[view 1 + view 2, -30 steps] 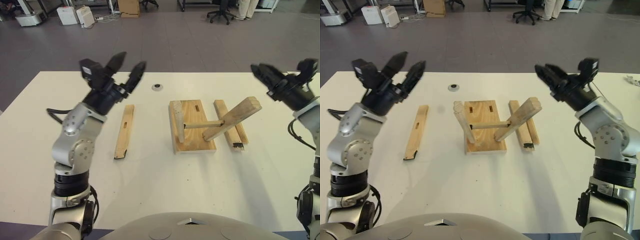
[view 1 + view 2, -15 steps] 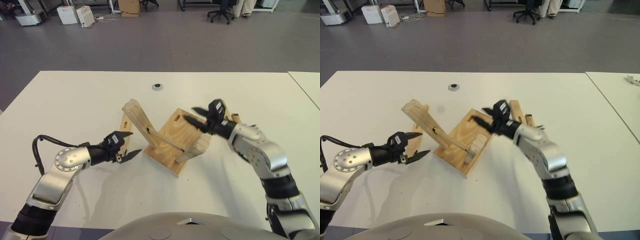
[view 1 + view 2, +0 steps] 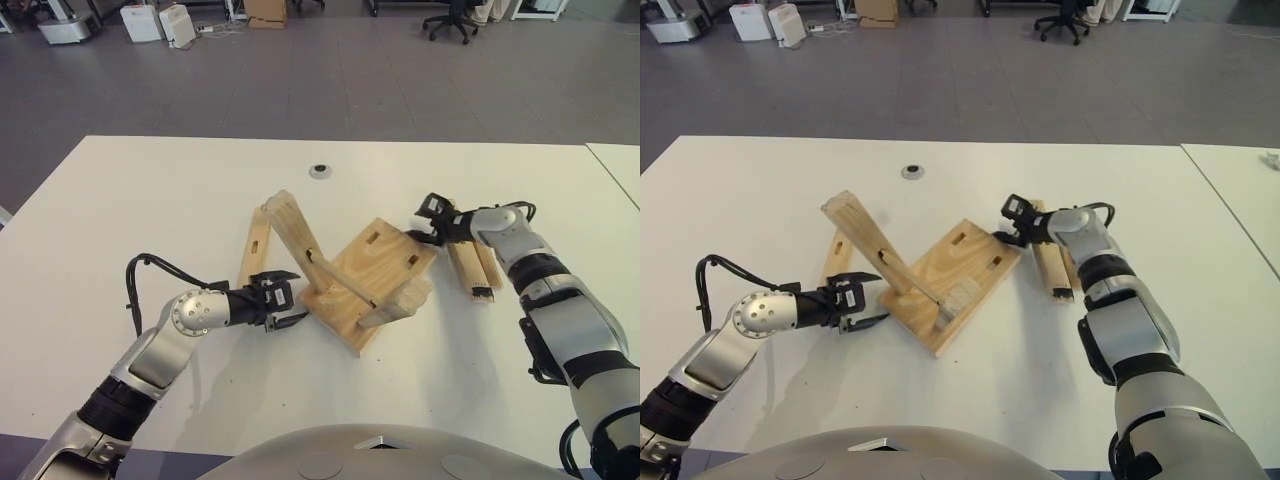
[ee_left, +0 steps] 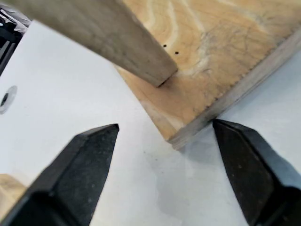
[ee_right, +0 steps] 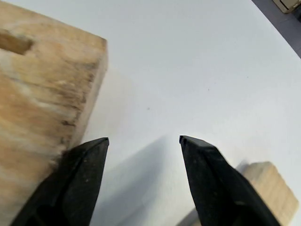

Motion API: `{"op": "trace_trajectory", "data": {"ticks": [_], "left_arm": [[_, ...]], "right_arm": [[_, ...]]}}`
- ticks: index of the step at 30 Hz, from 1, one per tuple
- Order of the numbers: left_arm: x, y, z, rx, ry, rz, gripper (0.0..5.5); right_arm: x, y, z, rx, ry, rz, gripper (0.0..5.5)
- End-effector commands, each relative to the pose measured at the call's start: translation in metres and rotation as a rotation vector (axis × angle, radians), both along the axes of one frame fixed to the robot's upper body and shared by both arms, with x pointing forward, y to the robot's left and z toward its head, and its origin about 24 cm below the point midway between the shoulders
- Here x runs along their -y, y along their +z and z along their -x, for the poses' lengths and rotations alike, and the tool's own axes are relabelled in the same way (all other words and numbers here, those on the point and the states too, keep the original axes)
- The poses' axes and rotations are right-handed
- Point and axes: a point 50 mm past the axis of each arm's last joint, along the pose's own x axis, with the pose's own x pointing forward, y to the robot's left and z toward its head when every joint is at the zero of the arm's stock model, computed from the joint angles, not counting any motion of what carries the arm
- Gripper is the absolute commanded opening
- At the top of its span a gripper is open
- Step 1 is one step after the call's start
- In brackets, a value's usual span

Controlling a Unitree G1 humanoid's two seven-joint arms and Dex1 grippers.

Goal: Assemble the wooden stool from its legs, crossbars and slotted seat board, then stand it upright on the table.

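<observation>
Your seat board (image 3: pixel 375 280) lies slotted face up on the white counter (image 3: pixel 150 200), turned so one corner points toward you. A leg (image 3: pixel 295 238) rises at a slant from the board's left side. A thin crossbar (image 3: pixel 335 283) runs from it to a second leg (image 3: pixel 398 303), which sits low along the board's near-right edge. Your left pincer (image 3: pixel 300 296) sits at the board's left corner with its fingers (image 4: pixel 80 165) apart — the corner lies between them, and nothing is gripped. Your right pincer (image 3: pixel 428 225) is at the board's right corner, fingers also apart, one of them close against the board's edge — whether it touches, I cannot tell. A loose slotted bar (image 3: pixel 252 248) lies flat just left of the board, behind the slanted leg. A pair of loose bars (image 3: pixel 470 265) lies just right of the board. A small dark disc (image 3: pixel 319 171) rests well beyond the board.
</observation>
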Motion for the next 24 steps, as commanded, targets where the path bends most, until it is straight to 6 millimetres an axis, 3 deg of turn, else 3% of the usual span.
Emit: {"op": "trace_trajectory", "data": {"ticks": [1, 4, 7, 10, 12, 15, 19, 21, 24], "left_arm": [[-0.017, -0.029, -0.015, 0.01, 0.263, -0.075, 3.69], [-0.027, -0.014, -0.049, 0.054, 0.431, 0.065, 3.69], [-0.033, -0.006, -0.059, 0.036, 0.448, 0.141, 3.69], [-0.046, 0.018, -0.049, 0.039, 0.429, 0.234, 3.69], [-0.051, 0.033, -0.036, 0.026, 0.366, 0.218, 3.69], [-0.054, 0.041, -0.015, -0.028, 0.256, 0.091, 3.69], [-0.053, 0.048, 0.002, -0.094, 0.17, -0.029, 3.69], [-0.038, 0.037, 0.005, -0.144, 0.125, -0.034, 3.69], [-0.012, 0.009, 0.009, -0.201, 0.061, -0.053, 3.69]], "right_arm": [[-0.031, -0.026, 0.033, -0.136, 0.296, -0.126, 2.83], [-0.026, -0.011, 0.053, -0.091, 0.362, -0.167, 2.83], [-0.022, 0.016, 0.065, 0.016, 0.304, -0.199, 2.83], [-0.008, 0.05, 0.048, 0.164, 0.121, -0.263, 2.83], [-0.009, 0.061, 0.03, 0.228, 0.031, -0.306, 2.83], [-0.028, 0.045, 0.001, 0.23, -0.023, -0.24, 2.83], [-0.053, 0.013, -0.012, 0.152, 0.017, -0.102, 2.83], [-0.063, -0.004, -0.01, 0.123, 0.085, 0.003, 2.83], [-0.069, -0.022, 0.002, 0.048, 0.177, 0.026, 2.83]]}}
